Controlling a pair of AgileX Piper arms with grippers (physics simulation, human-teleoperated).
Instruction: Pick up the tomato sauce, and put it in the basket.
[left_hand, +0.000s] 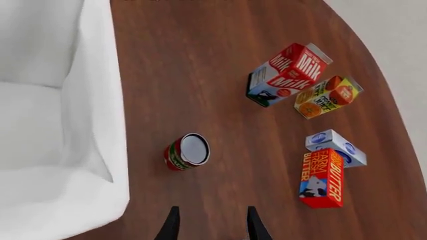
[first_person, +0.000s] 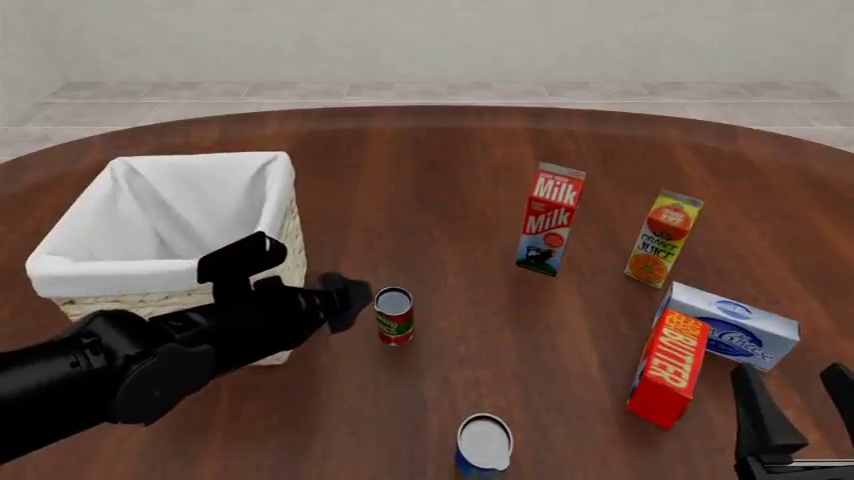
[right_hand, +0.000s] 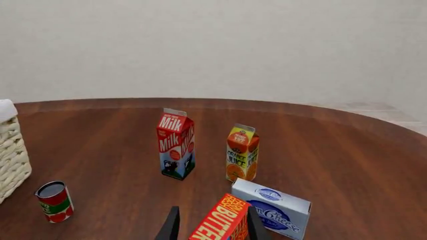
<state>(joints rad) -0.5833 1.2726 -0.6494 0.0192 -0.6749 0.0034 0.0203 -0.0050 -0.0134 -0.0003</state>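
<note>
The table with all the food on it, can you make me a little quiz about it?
1. True or false: the tomato sauce already sits inside the basket.
2. Which carton stands nearest the milk carton? A: orange juice carton. B: butter box.
3. Fill in: the left hand has its fingers ____, with nothing between them.

Key: 1 false, it stands on the table beside the basket. 2 A. 3 open.
</note>
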